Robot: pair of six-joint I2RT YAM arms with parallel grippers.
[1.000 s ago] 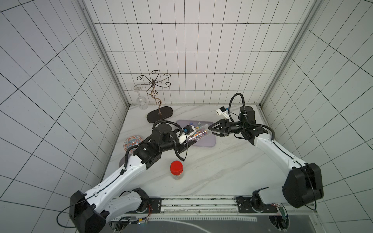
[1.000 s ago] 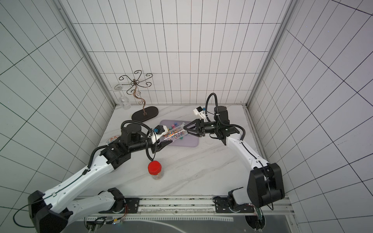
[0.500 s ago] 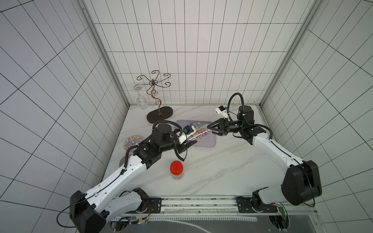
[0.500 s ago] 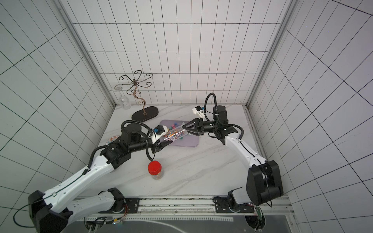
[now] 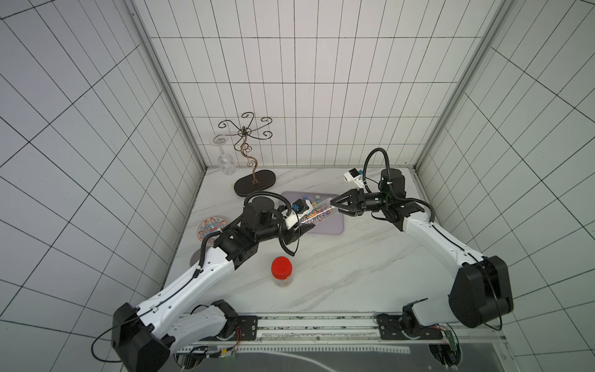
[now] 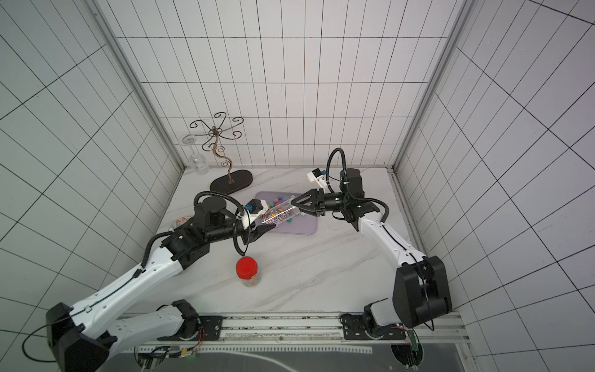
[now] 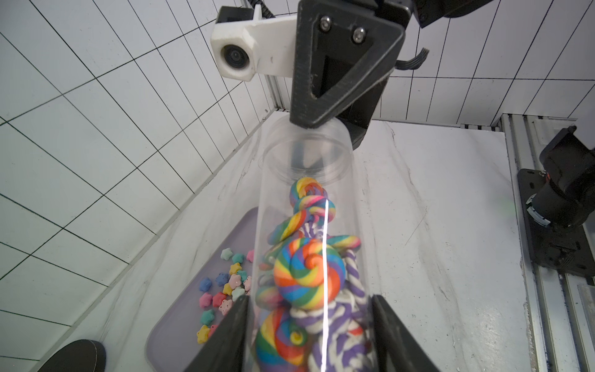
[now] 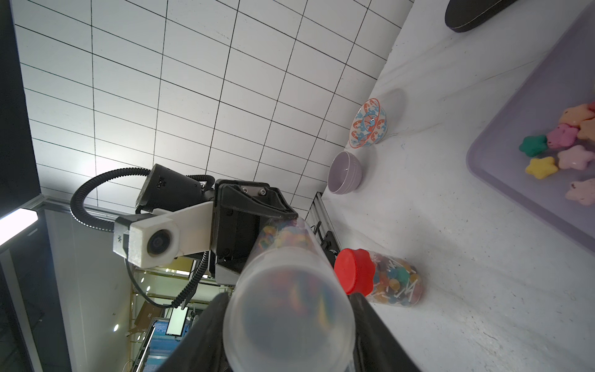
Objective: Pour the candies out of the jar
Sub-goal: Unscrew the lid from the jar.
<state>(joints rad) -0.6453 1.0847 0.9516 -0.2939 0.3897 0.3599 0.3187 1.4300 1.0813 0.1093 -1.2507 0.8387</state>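
A clear tube jar (image 5: 317,215) (image 6: 279,214) hangs tilted over the lilac tray (image 5: 331,225), spanning both grippers. My left gripper (image 5: 301,224) (image 7: 309,322) is shut on its lower end. The candies (image 7: 309,277), rainbow swirls and purple-striped pieces, are packed there. My right gripper (image 5: 335,207) (image 8: 288,322) closes on the jar's raised frosted end (image 8: 288,309); its fingers (image 8: 370,328) press both sides. Several star candies (image 7: 222,290) (image 8: 560,145) lie loose on the tray (image 8: 502,180).
A second jar with a red lid (image 5: 281,270) (image 8: 376,280) stands near the front middle of the marble table. A patterned bowl (image 5: 211,227) and a lilac bowl (image 8: 345,174) sit at the left. A wire stand (image 5: 254,183) and a wine glass (image 5: 225,157) are at the back.
The right gripper's fingers have narrowed around the jar's raised end. The left arm and the jar have stayed put.
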